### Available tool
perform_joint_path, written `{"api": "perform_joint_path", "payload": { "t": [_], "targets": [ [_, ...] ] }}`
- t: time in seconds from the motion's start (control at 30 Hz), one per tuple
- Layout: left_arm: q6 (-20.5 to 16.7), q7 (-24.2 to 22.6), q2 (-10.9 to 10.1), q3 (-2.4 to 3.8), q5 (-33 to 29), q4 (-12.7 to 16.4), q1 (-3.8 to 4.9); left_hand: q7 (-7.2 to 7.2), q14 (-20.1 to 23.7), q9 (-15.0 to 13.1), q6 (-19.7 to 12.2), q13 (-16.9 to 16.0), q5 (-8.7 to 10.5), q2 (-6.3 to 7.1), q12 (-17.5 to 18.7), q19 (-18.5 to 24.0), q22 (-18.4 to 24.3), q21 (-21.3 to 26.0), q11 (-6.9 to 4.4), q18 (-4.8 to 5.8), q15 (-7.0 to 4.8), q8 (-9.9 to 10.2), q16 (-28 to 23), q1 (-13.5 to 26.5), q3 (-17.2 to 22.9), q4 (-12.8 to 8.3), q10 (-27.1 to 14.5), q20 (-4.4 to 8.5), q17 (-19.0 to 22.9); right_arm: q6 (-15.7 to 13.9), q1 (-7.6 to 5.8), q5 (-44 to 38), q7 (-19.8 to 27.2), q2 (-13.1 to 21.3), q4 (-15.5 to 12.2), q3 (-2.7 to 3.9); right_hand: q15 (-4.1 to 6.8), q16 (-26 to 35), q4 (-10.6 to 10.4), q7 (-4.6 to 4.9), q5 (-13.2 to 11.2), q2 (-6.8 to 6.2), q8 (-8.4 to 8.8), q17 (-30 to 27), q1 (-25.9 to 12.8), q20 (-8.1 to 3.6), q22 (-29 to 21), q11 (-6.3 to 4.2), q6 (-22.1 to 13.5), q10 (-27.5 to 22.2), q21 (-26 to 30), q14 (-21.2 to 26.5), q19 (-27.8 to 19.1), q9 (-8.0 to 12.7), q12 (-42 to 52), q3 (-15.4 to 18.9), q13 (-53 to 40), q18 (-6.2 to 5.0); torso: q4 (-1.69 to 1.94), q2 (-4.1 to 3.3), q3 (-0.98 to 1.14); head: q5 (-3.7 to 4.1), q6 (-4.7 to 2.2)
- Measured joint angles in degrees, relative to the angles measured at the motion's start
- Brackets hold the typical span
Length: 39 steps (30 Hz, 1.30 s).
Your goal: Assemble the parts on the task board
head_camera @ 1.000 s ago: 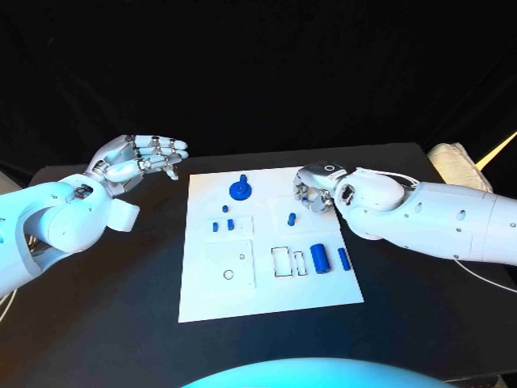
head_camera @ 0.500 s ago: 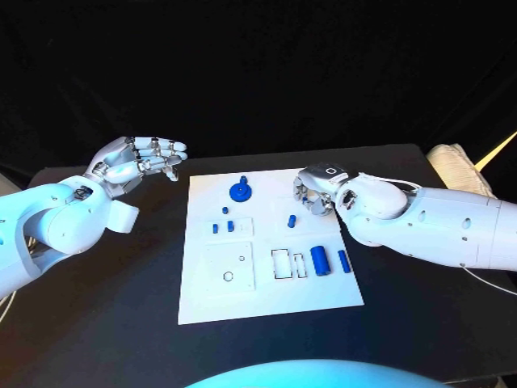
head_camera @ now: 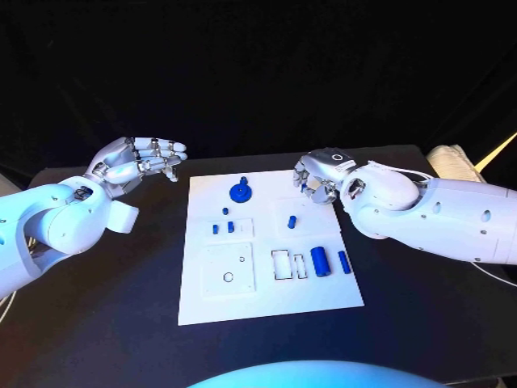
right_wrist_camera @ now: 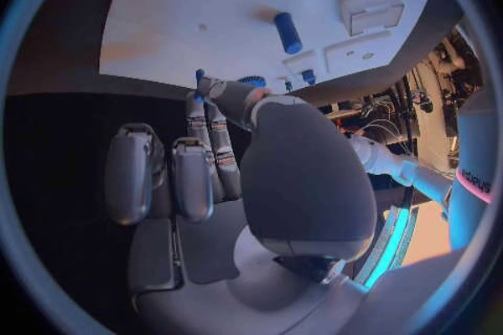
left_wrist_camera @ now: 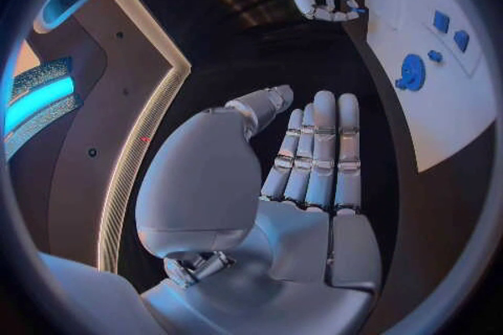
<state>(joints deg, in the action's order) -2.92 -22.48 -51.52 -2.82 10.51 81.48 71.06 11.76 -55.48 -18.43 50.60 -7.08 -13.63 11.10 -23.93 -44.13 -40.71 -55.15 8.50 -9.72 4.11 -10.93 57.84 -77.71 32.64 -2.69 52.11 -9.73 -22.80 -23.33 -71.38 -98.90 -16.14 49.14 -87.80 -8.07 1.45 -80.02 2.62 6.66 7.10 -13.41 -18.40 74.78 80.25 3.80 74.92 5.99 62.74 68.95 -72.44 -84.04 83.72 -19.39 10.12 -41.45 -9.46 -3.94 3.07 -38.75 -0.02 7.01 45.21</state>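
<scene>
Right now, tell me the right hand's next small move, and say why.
Probably carry its part inward over the board toward a free slot. The right hand seems to pinch a small blue part between its fingertips at the board's far right edge, away from the slots nearer the middle.

Right hand (head_camera: 321, 179) pinches a small blue part (right_wrist_camera: 199, 76). Board's (head_camera: 212, 299) far right corner hidden behind it.
</scene>
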Motion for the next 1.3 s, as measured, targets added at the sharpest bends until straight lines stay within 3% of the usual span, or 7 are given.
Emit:
{"api": "perform_joint_path", "payload": {
  "t": [0.2,0.37,0.53,0.83,1.0,1.3],
  "targets": [
    [0.02,0.04,0.08,0.00,0.00,0.06,-0.01,0.22,0.00,0.06,-0.23,0.05,0.00,-0.23,0.00,0.00,0.10,0.00,0.00,0.00,0.00,0.00,0.00,0.23,0.00,0.00,0.00,0.00,0.08,-0.63,-0.19,1.61,0.14,0.60,-4.80,0.12,0.00,0.00,0.00,0.20,-0.04,0.00,0.00,0.00,0.00,0.00,0.00,-0.01,0.20,-0.01,0.00,0.00,0.00,0.00,0.00,0.01,0.00,0.00,-0.01,-0.01,0.01,-0.43,-0.07],
    [0.03,0.06,0.18,0.00,-0.01,0.40,-0.05,0.22,0.00,0.06,-0.22,0.05,0.00,-0.23,0.00,0.00,0.17,0.00,0.00,0.00,0.00,0.33,0.00,0.23,-0.16,0.16,0.00,0.00,0.08,-1.32,0.68,2.80,0.54,0.20,-8.87,0.16,0.00,0.00,0.00,0.20,-0.15,0.00,0.00,0.00,0.00,0.00,-0.01,-0.01,0.20,-0.01,0.00,0.00,0.00,0.00,0.00,0.03,0.00,0.00,-0.01,-0.05,0.04,-1.24,0.02],
    [0.02,0.06,0.25,0.00,-0.01,0.93,-0.14,0.22,0.00,0.06,-0.22,0.05,0.00,-0.23,0.00,0.00,0.17,0.23,0.00,0.00,0.00,0.33,0.00,0.23,-0.16,0.16,0.00,0.00,0.08,-1.92,1.98,3.11,0.88,-0.99,-11.09,0.04,0.00,0.00,0.06,0.20,-0.15,0.00,0.00,-0.11,0.01,0.00,-0.01,0.15,0.20,0.15,0.00,0.00,0.00,0.01,0.00,0.10,0.00,0.00,0.01,-0.03,-0.02,-2.21,0.19],
    [-0.07,0.00,0.52,0.00,-0.08,1.92,-0.27,0.22,0.00,0.06,-0.22,0.04,0.00,-0.23,0.00,0.00,0.23,0.23,-0.01,0.00,0.00,0.33,0.00,0.23,-0.16,0.16,0.01,0.00,0.12,-2.40,5.83,2.55,1.15,-4.85,-11.51,-0.53,-0.01,0.00,0.07,0.20,0.02,0.15,0.00,-0.22,0.16,0.00,0.00,0.15,0.20,0.15,0.00,0.00,0.00,0.01,0.00,0.10,0.00,-0.01,0.00,-0.01,-0.04,-4.61,0.73],
    [-0.11,-0.03,0.73,0.00,-0.16,2.32,-0.30,0.22,0.00,0.11,-0.22,0.04,0.00,-0.23,0.00,-0.22,0.22,0.23,-0.01,0.00,0.00,0.33,0.00,0.23,-0.16,0.16,0.01,-0.22,0.13,-2.40,7.76,1.99,1.16,-6.68,-10.84,-0.73,-0.01,0.00,0.27,0.20,0.02,0.21,0.00,-0.28,0.22,0.00,0.03,0.15,0.20,0.15,0.00,0.00,-0.01,-0.02,0.00,-0.03,0.02,-0.01,0.01,-0.01,-0.07,-5.58,1.15],
    [-0.11,0.01,0.87,-0.01,-0.25,2.46,-0.31,0.25,0.00,0.11,-0.25,0.05,0.00,-0.23,0.00,-0.22,0.30,0.23,-0.01,-0.01,0.00,0.33,-0.16,0.23,-0.16,0.16,0.01,-0.22,0.12,-2.33,8.81,1.23,0.71,-7.91,-10.17,-0.88,-0.01,0.00,0.32,0.20,0.35,0.20,0.00,-0.28,0.22,0.00,0.03,0.14,0.20,0.14,0.00,0.00,-0.01,-0.05,-0.03,0.01,0.03,-0.01,0.02,-0.03,-0.07,-6.58,1.87]
  ]
}}
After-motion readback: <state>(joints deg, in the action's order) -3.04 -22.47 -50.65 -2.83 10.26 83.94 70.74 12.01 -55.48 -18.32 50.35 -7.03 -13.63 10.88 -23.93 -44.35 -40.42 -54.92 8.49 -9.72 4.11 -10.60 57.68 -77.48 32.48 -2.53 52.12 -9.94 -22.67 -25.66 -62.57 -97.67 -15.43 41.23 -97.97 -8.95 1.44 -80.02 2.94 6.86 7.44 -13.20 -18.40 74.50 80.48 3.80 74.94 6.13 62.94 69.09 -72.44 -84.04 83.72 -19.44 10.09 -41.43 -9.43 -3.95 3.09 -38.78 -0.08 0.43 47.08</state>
